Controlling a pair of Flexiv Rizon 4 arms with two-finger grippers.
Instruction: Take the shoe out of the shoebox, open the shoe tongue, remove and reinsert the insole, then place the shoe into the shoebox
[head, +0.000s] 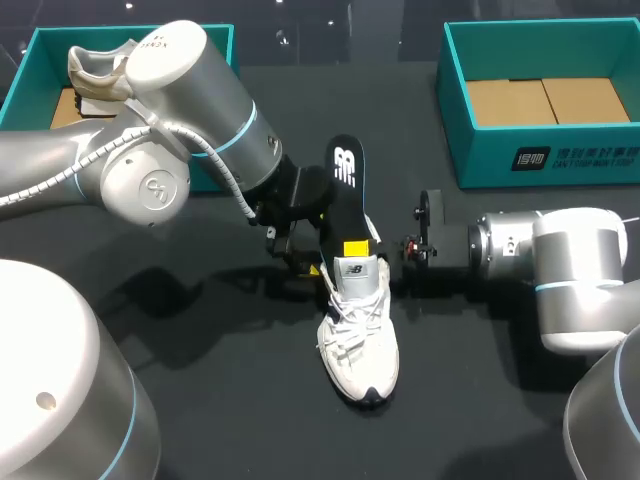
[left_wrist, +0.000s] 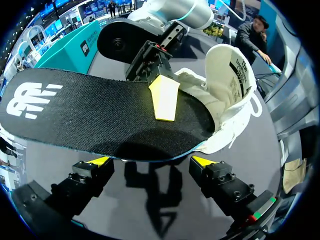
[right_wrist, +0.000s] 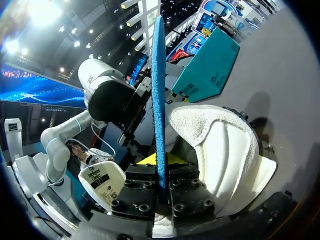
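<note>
One spare shoe (head: 95, 68) sits in the teal left shoebox (head: 25, 75) at the far side of the table (head: 230, 420). Right shoebox (head: 480, 160), same teal, shows a bare cardboard floor and has white print on its front wall, too small to make out. White sneaker (head: 360, 345) is out of both boxes, upright on its sole mid-table between my arms. Its long axis runs near-far in the head view, toe toward the near edge and skewed slightly to my right, heel toward the boxes. Tongue (head: 358, 272) is lifted, with a small logo patch on its outer face; the wrist views show a printed label on its inner face. Insole (head: 343, 180) sticks up out of the heel opening: black fabric top, blue edge, front end down in the sneaker, heel end pointing to the far edge, roughly in line with the sneaker's axis. Large white logo (head: 345, 165) on that heel end. Right hand (head: 358, 248) comes in from my right and pinches the insole across its thickness just above the collar; right wrist view has the insole edge-on between both fingers, touching on both sides. Left hand (left_wrist: 151, 162) is spread wide beside the heel, facing the insole's black top, neither tip visibly touching it.
</note>
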